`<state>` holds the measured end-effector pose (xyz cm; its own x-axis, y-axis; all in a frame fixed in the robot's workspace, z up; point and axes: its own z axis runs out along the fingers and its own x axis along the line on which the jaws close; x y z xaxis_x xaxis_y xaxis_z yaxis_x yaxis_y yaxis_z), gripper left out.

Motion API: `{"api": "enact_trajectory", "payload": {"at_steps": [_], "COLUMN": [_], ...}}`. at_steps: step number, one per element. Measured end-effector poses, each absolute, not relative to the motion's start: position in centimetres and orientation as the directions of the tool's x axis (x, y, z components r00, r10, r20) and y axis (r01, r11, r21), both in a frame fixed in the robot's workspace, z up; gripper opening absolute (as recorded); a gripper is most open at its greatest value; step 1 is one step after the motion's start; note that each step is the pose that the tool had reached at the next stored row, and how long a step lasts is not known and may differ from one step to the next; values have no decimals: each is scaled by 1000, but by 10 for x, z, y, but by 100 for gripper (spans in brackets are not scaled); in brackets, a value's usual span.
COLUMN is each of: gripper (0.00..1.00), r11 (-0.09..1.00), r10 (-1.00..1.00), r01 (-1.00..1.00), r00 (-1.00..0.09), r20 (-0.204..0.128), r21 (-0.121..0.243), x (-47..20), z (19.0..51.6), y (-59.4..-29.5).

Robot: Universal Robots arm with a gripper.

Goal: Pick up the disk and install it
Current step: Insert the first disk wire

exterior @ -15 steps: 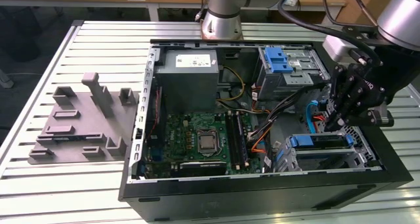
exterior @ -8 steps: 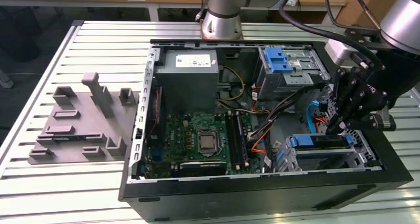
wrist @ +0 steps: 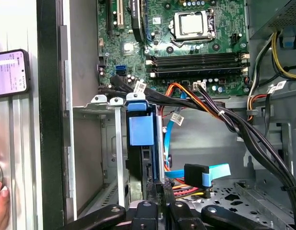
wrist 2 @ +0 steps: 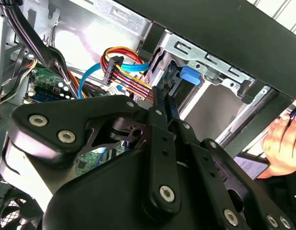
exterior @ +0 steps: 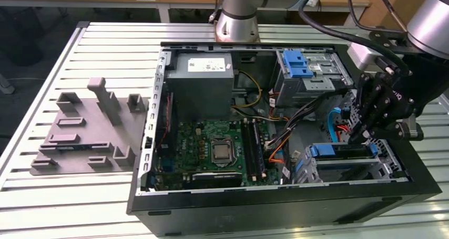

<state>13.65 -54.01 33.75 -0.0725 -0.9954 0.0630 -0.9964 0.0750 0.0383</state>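
Note:
The disk (exterior: 340,151) sits edge-up in the metal drive cage (exterior: 389,157) at the front corner of the open computer case, on the exterior view's right, with its blue rails on top. In the first wrist view the disk (wrist: 137,175) stands in the cage slot under a blue tab (wrist: 140,130). My black gripper (exterior: 356,138) is at the disk's outer end. Its fingers look shut together, and my gripper (wrist: 161,188) rests beside the disk's blue rail. In the second wrist view my gripper (wrist 2: 162,98) points at the cage by the blue tab (wrist 2: 190,75).
Bundled cables (exterior: 308,110) and a blue data cable (wrist: 217,171) run close to the cage. A grey power supply box (exterior: 203,79) and an upper bay with a blue latch (exterior: 298,64) sit farther back. A grey fixture (exterior: 84,128) lies beside the case. A person's hand (wrist 2: 284,141) is beside a phone (wrist: 9,72) outside the case wall.

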Motion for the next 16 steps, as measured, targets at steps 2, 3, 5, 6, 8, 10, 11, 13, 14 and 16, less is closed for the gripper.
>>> {"api": "enact_trajectory", "payload": {"at_steps": [2,3,5,6,8,10,11,13,14,16], "gripper": [16,16,16,16,16,16,16,16,16,16], "r11": [75,75,75,75,75,75,75,75,75,75], "r10": [-995,-995,-995,-995,-995,-995,-995,-995,-995,-995], "r01": [-996,-996,-996,-996,-996,-996,-996,-996,-996,-996], "r00": [-72,-72,-72,-72,-72,-73,-73,-72,-72,-73], "r20": [63,63,63,63,63,63,63,63,63,63], "r21": [38,38,38,38,38,38,38,38,38,38], "x": [136,136,136,136,136,137,137,138,138,138], "z": [337,337,337,336,336,336,336,335,335,335], "y": [-541,-542,-542,-543,-543,-543,-543,-543,-543,-543]}}
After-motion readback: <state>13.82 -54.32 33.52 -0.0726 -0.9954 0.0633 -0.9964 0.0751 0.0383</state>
